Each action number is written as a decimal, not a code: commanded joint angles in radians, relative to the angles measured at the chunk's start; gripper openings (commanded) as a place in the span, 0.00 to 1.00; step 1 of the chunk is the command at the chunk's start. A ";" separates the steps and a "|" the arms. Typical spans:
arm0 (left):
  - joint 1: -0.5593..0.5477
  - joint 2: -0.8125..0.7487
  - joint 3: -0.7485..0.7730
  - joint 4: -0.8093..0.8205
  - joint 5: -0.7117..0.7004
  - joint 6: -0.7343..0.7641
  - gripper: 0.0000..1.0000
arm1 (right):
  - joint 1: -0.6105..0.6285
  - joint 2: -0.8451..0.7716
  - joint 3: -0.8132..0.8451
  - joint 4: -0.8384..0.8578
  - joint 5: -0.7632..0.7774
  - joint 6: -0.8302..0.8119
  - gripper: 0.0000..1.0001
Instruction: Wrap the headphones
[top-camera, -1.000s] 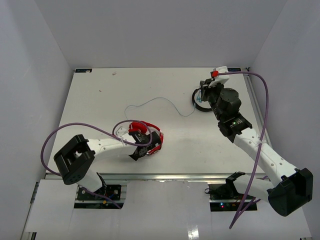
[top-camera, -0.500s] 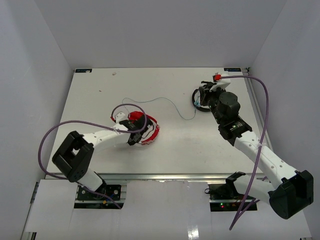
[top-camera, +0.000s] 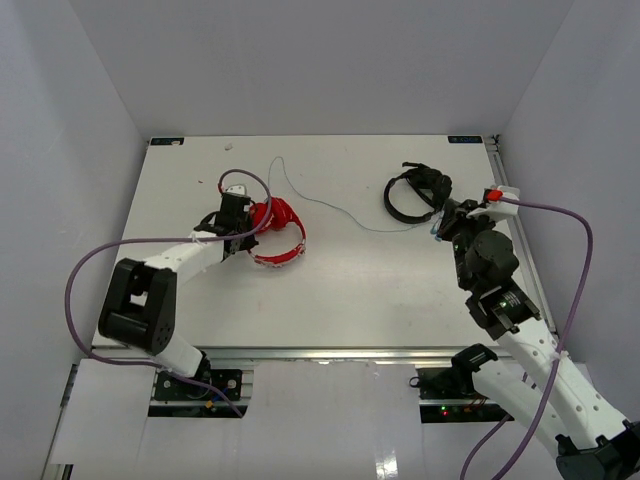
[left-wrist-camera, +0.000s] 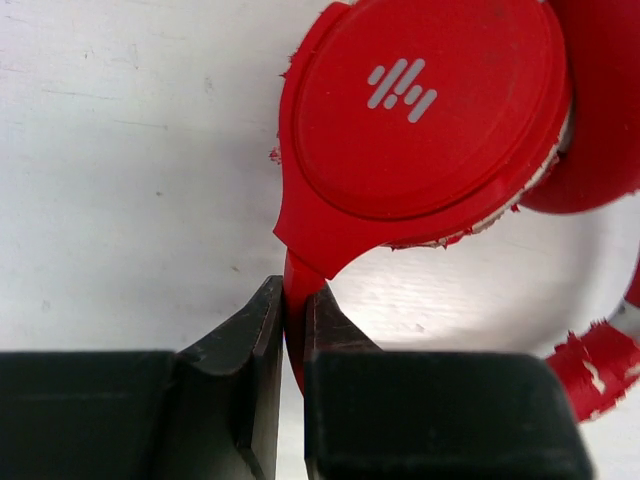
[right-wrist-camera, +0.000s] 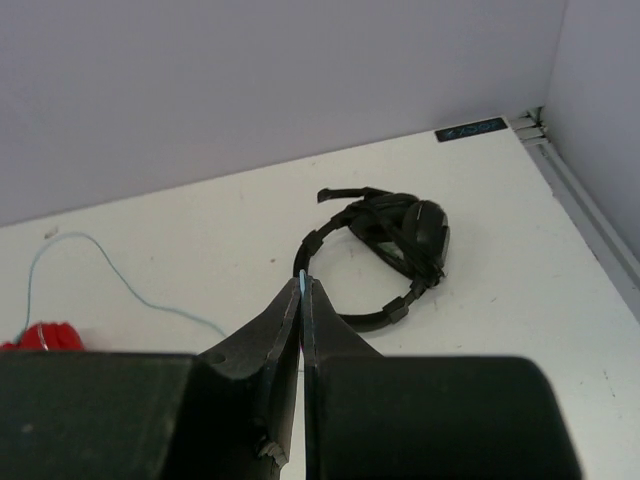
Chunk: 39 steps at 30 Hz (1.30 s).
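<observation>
The red headphones (top-camera: 275, 228) lie at the left of the table, with a round red earcup (left-wrist-camera: 425, 110) filling the left wrist view. My left gripper (top-camera: 238, 222) is shut on the red band just below that earcup (left-wrist-camera: 294, 300). Their thin pale blue cable (top-camera: 330, 205) runs across the table to my right gripper (top-camera: 441, 226), which is shut on the cable's end (right-wrist-camera: 303, 283). The cable also shows at the left of the right wrist view (right-wrist-camera: 120, 280).
Black headphones (top-camera: 415, 192) lie at the back right, just beyond my right gripper, and show in the right wrist view (right-wrist-camera: 395, 245). White walls close in the table on three sides. Purple arm cables loop beside both arms.
My left gripper has carried the red headphones back and to the left. My right gripper has pulled back toward the near right, away from the black headphones, drawing the cable out straighter.
</observation>
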 joint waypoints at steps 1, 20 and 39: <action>0.032 0.076 0.055 0.031 0.093 0.115 0.00 | -0.003 -0.020 -0.060 0.004 0.143 0.015 0.08; -0.059 -0.106 0.174 -0.259 -0.177 -0.456 0.98 | -0.003 -0.075 -0.136 0.031 0.115 0.049 0.08; -0.291 0.195 0.373 -0.632 -0.166 -1.452 0.71 | -0.003 -0.107 -0.161 0.057 0.101 0.017 0.08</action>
